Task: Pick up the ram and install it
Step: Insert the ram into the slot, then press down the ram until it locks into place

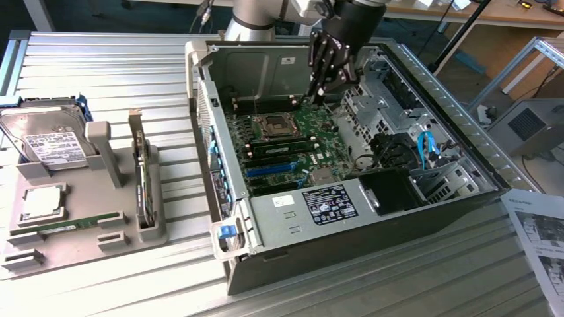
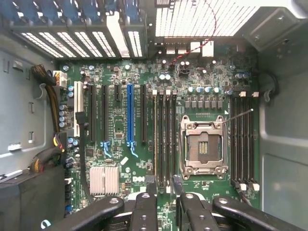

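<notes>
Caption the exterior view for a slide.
Open gripper above the motherboard in the opened computer case; ram stick lies on the grey tray at the exterior view's left.

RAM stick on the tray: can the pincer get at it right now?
Probably yes: the RAM stick lies uncovered on the grey tray; the open pincer hangs over the motherboard in the lidless case.

The ram (image 1: 66,224), a long, narrow green circuit-board stick, sits in a slot along the near edge of the grey tray (image 1: 92,195) at the exterior view's left. It runs lengthwise across the tray, slightly angled, untouched and free of any grip, well apart from the open computer case (image 1: 282,244).
</notes>
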`<move>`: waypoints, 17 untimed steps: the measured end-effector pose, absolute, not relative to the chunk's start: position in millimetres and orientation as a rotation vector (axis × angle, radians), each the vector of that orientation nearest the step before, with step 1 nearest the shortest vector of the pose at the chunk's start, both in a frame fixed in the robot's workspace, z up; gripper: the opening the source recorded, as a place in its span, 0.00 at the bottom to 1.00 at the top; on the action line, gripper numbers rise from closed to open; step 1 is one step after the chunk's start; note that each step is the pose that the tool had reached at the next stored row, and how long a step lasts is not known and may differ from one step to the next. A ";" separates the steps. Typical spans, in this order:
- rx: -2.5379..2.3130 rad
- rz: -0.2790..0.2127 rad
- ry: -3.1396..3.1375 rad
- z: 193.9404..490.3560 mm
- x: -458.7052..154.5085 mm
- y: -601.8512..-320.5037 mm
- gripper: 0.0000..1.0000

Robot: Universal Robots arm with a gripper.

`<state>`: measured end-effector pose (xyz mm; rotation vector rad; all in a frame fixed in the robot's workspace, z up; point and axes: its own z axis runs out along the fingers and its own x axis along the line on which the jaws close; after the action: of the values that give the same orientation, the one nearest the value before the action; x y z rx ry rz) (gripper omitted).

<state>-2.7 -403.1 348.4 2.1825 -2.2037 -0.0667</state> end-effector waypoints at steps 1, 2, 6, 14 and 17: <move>2.182 -0.067 -2.204 351.2 -2.7 -403.1 0.26; 2.183 -0.067 -2.204 353.3 -2.7 -403.1 0.26; 2.182 -0.066 -2.204 354.1 -2.7 -403.1 0.26; 2.183 -0.067 -2.204 354.1 -2.7 -403.1 0.26; 2.183 -0.067 -2.204 354.1 -2.7 -403.1 0.26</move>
<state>-2.7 -403.1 354.1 2.1826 -2.2038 -0.0669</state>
